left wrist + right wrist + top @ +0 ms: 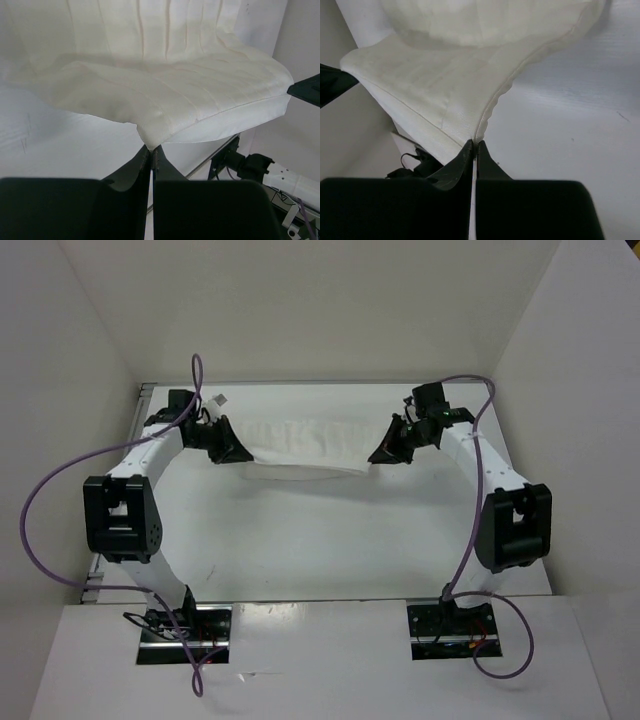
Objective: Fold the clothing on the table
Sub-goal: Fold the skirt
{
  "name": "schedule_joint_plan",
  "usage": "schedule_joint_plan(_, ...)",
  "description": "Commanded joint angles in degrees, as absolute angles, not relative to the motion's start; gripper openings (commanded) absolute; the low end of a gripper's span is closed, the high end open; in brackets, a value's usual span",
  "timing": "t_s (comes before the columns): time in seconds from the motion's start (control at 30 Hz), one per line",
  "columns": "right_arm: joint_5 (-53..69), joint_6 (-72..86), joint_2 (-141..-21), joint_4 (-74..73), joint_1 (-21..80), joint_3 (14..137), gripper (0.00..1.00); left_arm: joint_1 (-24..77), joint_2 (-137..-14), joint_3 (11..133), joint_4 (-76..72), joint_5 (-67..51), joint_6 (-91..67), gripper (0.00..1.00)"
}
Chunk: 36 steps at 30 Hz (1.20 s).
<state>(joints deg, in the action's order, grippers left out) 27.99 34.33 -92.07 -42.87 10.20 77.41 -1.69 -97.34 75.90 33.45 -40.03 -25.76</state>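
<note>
The clothing (pixel 305 445), a white wrinkled garment, hangs stretched between my two grippers over the far part of the table (pixel 320 540). My left gripper (pixel 237 452) is shut on the clothing's left corner; in the left wrist view that corner (pixel 155 135) runs into the closed tips of the left gripper (pixel 151 148). My right gripper (pixel 380 452) is shut on the right corner. In the right wrist view a hemmed edge of the clothing (pixel 445 95) ends in the pinched tips of the right gripper (pixel 474 143). The clothing sags in the middle, its far part resting on the table.
White upright walls (pixel 60 390) close in the table on the left, back and right. Purple cables (pixel 50 490) loop from both arms. The arm bases (pixel 185 625) sit at the near edge. A thin metal rail (pixel 300 383) runs along the table's far side.
</note>
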Motion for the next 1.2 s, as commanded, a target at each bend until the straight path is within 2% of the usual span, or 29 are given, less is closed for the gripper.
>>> schedule_joint_plan(0.0,24.7,30.68,-94.31,-41.48,8.17,81.56,0.01,-2.81,-99.76,79.45,31.55,-35.24,-25.67,0.06)
schedule_joint_plan(0.13,25.31,30.06,-92.12,-42.88,8.17,77.18,0.01,-2.81,-93.81,76.21,34.35,-36.04,-24.61,0.06)
schedule_joint_plan(0.3,27.5,31.63,-81.07,-47.01,8.17,65.68,0.01,-2.81,-80.46,64.89,38.22,-37.17,-24.6,0.06)
schedule_joint_plan(0.5,27.6,35.33,-73.04,-51.85,10.02,64.85,0.01,-2.81,-72.07,62.66,43.51,-33.94,-26.54,0.06)
schedule_joint_plan(0.83,26.54,32.61,-92.8,-38.59,9.49,73.47,0.03,-2.81,-95.33,70.31,32.7,-30.94,-27.07,0.06)
schedule_joint_plan(1.13,24.97,33.13,-104.92,-31.73,9.49,79.01,0.06,-2.81,-104.84,72.69,28.66,-28.13,-28.12,0.06)
schedule_joint_plan(1.17,24.44,33.66,-105.9,-29.47,9.49,80.41,0.13,-2.81,-106.16,72.69,27.87,-26.56,-28.82,0.14)
